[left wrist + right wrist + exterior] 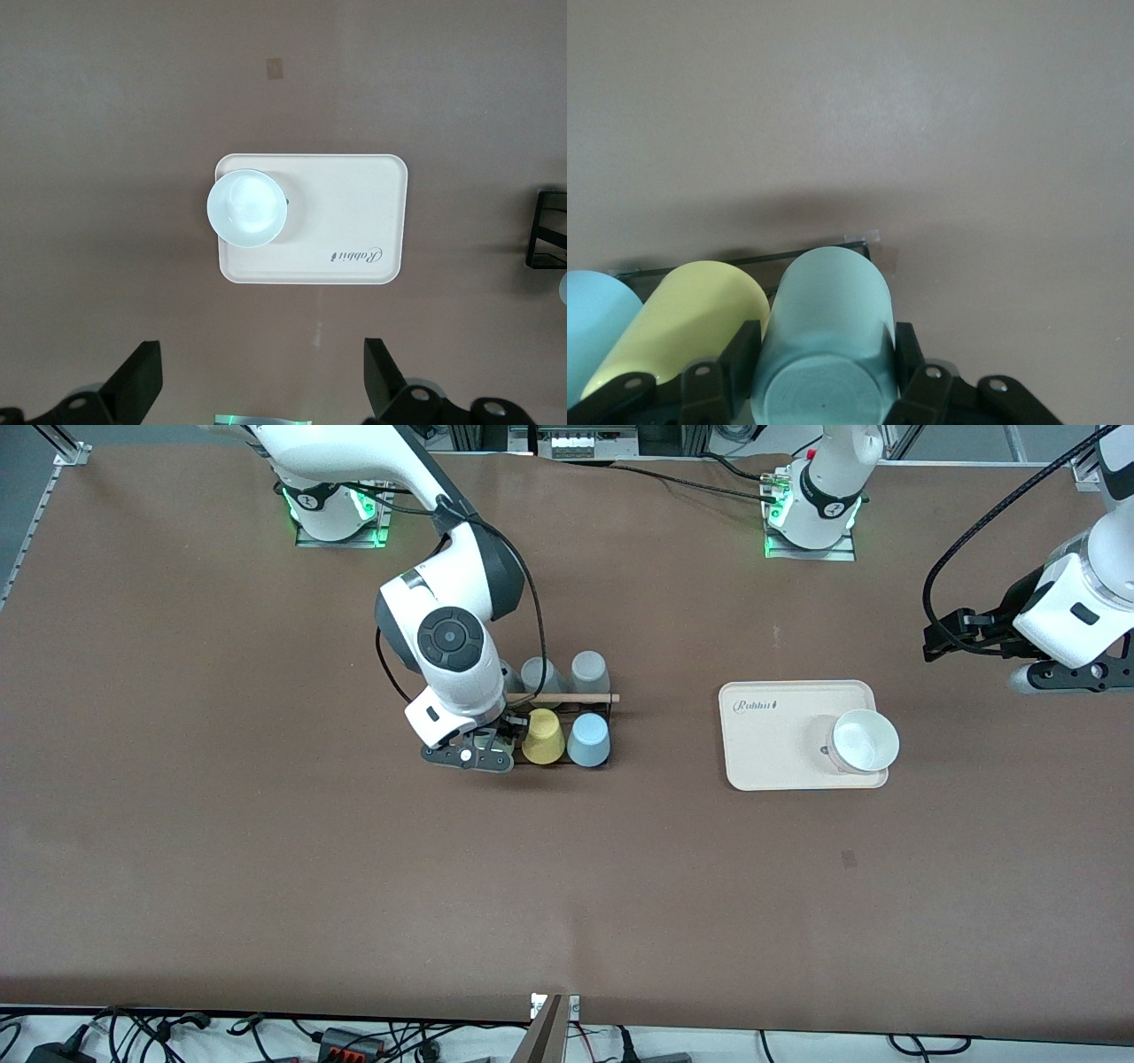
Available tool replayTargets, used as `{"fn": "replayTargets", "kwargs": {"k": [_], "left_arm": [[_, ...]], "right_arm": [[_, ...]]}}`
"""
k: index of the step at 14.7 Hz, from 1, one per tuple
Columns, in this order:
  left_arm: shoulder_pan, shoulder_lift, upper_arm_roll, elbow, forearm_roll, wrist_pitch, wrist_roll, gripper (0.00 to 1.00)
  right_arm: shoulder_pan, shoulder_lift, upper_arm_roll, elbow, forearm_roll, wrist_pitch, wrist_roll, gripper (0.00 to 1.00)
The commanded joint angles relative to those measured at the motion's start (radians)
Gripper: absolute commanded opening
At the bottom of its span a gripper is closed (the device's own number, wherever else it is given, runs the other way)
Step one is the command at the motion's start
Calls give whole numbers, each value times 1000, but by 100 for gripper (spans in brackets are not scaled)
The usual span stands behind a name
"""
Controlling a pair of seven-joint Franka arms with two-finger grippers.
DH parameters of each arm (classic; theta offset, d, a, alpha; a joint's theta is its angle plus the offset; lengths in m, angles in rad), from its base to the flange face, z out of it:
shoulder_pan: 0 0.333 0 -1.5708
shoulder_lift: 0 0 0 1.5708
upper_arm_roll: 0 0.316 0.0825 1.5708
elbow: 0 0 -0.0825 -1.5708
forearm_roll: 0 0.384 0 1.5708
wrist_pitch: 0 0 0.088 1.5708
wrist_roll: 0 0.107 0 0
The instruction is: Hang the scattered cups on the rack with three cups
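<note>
Right gripper clamped on the sage cup at the rack beside the yellow cup — base toward the wrist, long axis tilted over the free peg; left gripper waits open, above the worktop well apart from the rack.

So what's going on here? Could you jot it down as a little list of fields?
rack: black wire, wooden dowel on top, mid-table
cups on rack: three grey, a yellow, a blue
right hand: shut on a green cup, at the rack beside the yellow cup
left hand: open, empty, waiting in the air toward the left arm's end of the table
tray: cream, toward the left arm's end
on tray: one white cup, mouth up
</note>
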Motion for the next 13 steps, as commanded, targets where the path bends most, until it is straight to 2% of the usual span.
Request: {"fn": "replayTargets", "kwargs": {"k": [1,3,4,5,9,13], "left_arm": [[11,-20,-2,-13,-19,-9,29,100],[11,-20,-2,-13,-19,-7,30,100],[11,-20,-2,-13,-19,-7,30,100],[11,-20,-2,-13,-19,-7,30,100],[11,-20,-2,-13,-19,-7,30,100],[11,-20,-2,-13,-19,-7,30,100]], "right_arm": [[-16,21,0,30,63,-4,17,19],[-18,29,0,30,69,7,15,21],[-19,29,0,30,71,7,17,51],[-19,27,-2,32,71,5,20,100],[-27,-3,-14,38,68,-5,6,100],[-89,-68,-15,76,54,-65,-6,100]]}}
